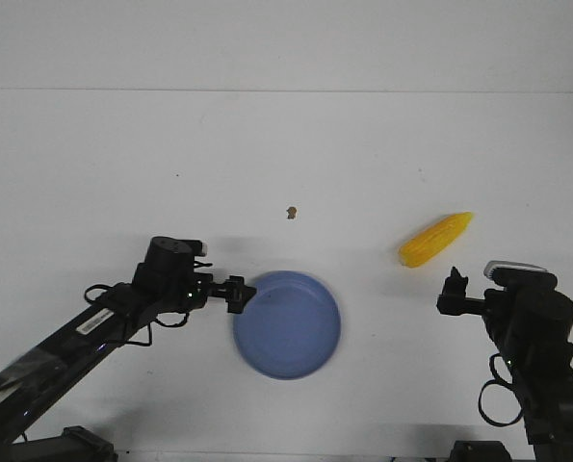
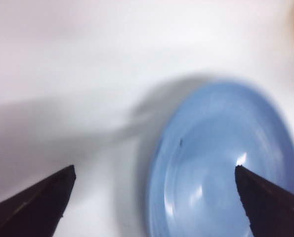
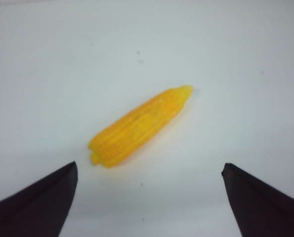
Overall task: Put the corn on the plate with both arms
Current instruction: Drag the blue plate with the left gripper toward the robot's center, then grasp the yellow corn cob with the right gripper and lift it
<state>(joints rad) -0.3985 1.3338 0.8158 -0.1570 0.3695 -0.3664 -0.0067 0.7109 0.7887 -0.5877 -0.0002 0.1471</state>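
Front view shows the white desk [image 1: 122, 154] filling almost the whole scene, with two black arms reaching in from the near edge. The left arm [image 1: 84, 332] runs diagonally from the near left corner toward the middle, and the right arm [image 1: 536, 356] stands at the near right.

Next in size is the plate [image 1: 287, 324], round and periwinkle blue, lying flat on the desk midway between left and right and close to the near edge. The left tool [image 1: 236, 293] sits right at the plate's left rim; from this camera I cannot tell whether it touches the rim. In the left wrist view the plate [image 2: 221, 163] lies ahead of the tool [image 2: 154, 197], whose two dark fingers [image 2: 35, 207] are spread wide with nothing between them, one of them over the plate's bowl.

Smaller is the corn [image 1: 436, 241], yellow-orange, lying on the desk to the right of the plate and well apart from it, farther from the robot, its pointed tip aimed right and away. The right tool [image 1: 452, 292] is near it, just on the robot's side of it and not touching. In the right wrist view the corn [image 3: 139, 127] lies ahead of the tool [image 3: 149, 197], whose fingers [image 3: 38, 205] are spread wide and hold nothing.

Smallest is a brown speck [image 1: 291, 212] on the desk beyond the plate.
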